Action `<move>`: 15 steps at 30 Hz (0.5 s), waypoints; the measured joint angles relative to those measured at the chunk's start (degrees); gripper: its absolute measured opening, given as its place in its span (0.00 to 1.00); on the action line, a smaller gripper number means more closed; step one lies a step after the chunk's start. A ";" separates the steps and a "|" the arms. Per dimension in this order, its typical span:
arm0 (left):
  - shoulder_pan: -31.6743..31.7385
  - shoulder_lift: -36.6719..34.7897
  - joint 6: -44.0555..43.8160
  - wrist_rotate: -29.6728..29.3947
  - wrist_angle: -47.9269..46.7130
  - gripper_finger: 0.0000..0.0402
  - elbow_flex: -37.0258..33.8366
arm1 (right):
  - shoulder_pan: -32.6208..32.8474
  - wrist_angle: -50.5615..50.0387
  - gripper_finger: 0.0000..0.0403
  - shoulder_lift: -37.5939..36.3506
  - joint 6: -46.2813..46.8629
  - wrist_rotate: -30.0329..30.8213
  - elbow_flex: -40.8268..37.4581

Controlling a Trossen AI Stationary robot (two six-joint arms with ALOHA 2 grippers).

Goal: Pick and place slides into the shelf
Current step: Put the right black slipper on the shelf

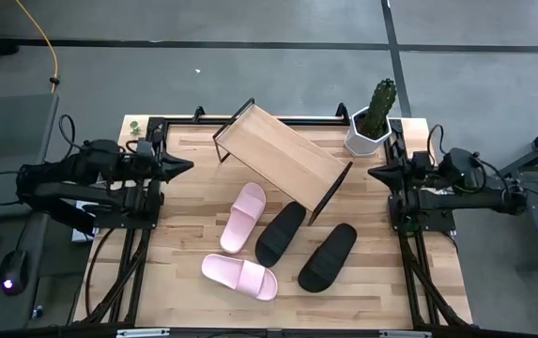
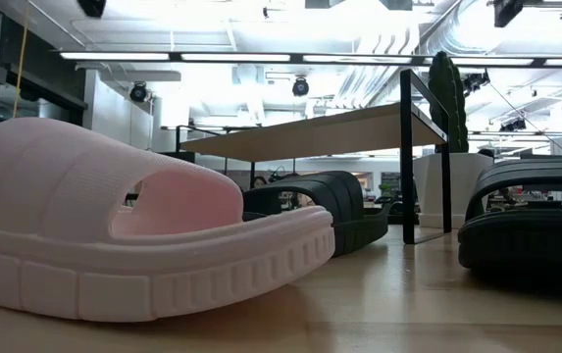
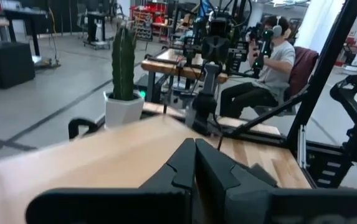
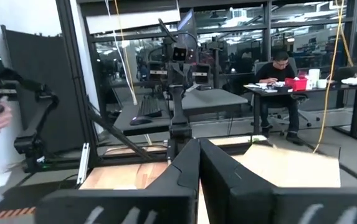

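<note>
Two light pink slides [image 1: 243,216] [image 1: 238,276] and two black slides [image 1: 280,233] [image 1: 328,256] lie sole-down on the wooden table, near its middle. The shelf [image 1: 283,157], a slanted light wooden board on a thin black frame, stands at the far middle, turned at an angle. My left gripper [image 1: 186,166] is shut at the table's left edge, raised and pointing level toward the right. My right gripper [image 1: 376,172] is shut at the right edge, pointing level toward the left. In the low view a pink slide [image 2: 143,235] fills the near left; neither gripper shows there.
A white pot with a cactus [image 1: 372,120] stands at the far right corner, beside the shelf's right end. Black rails [image 1: 137,253] [image 1: 414,263] run along both table sides. Bare wood lies left of the pink slides. People sit at desks [image 4: 281,93] beyond the table.
</note>
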 joint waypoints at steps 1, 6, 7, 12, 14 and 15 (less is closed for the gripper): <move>0.00 1.35 0.49 0.00 -0.01 0.00 1.63 | 0.00 -0.26 0.00 1.39 -0.03 0.10 1.64; 0.00 6.86 1.98 0.01 -0.37 0.00 9.62 | 0.00 -1.96 0.00 8.28 -1.23 -0.14 10.13; 0.01 7.89 1.97 0.01 -0.79 0.00 11.23 | 0.00 -2.48 0.00 9.70 -1.67 -0.16 11.88; 0.00 12.96 1.97 0.00 -7.61 0.00 19.97 | 0.00 -6.72 0.00 16.57 -2.57 -0.34 20.72; 0.01 14.72 2.02 0.00 -10.78 0.00 23.29 | 0.00 -8.41 0.00 19.11 -2.59 -0.34 24.01; 0.01 15.50 2.36 0.00 -12.14 0.00 24.80 | 0.00 -9.12 0.00 20.27 -2.59 -0.34 25.67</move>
